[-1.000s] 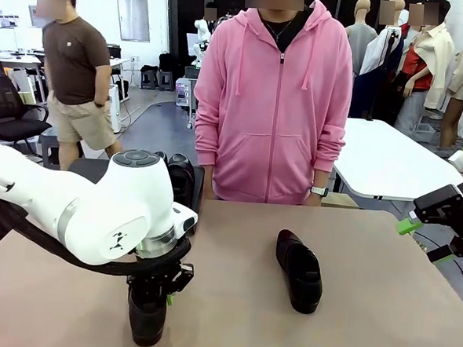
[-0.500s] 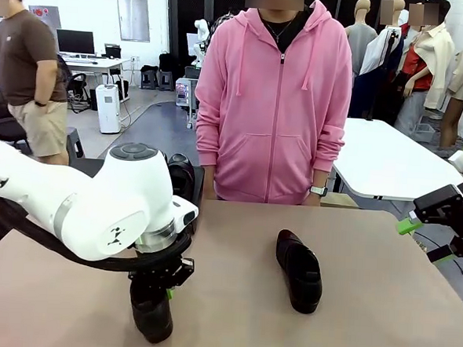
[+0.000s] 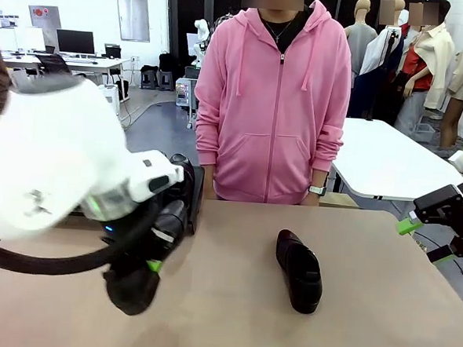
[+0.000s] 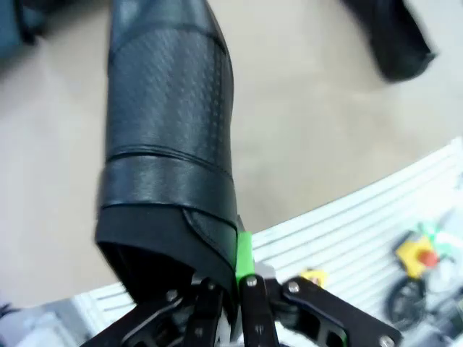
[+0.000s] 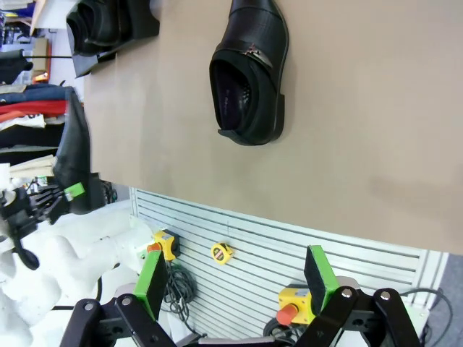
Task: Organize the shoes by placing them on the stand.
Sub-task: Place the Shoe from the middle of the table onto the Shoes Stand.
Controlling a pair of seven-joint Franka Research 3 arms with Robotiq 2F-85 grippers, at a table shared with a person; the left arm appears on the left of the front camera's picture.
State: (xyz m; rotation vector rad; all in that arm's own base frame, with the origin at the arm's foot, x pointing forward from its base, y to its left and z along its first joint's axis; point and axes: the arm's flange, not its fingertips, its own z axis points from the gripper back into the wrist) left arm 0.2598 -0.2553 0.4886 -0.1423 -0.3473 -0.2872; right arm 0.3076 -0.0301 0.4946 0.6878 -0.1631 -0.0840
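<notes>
The glossy black dress shoe point(image 3: 130, 287) that rested on the tan counter point(image 3: 230, 323) at the lower left of the front view a second ago has been raised clear of it. It has been tipped and carried up and to the left. It is grasped by the left hand point(image 3: 149, 263). In the left wrist view a green pad point(image 4: 244, 249) is pressed against the rear collar of the shoe's opening, and the jaws are clamped on that edge. The arm above is smeared by motion.

From this it is judged that the pick is done and the carry towards the black stand point(image 3: 198, 195), at middle left of the frame, is under way. Other shoes point(image 3: 183, 174) are already set on the stand. A second loose shoe point(image 3: 300, 270) is left lying right of centre, unmoved. The right hand point(image 3: 426, 238) is kept released, jaws wide, at the right edge, as before.

The counter is matte and plain. At its far edge a person in a pink hoodie point(image 3: 275, 105) is stood with arms down. Behind, a white table point(image 3: 389, 159) is seen at the right and office desks point(image 3: 73, 60) at the upper left.
</notes>
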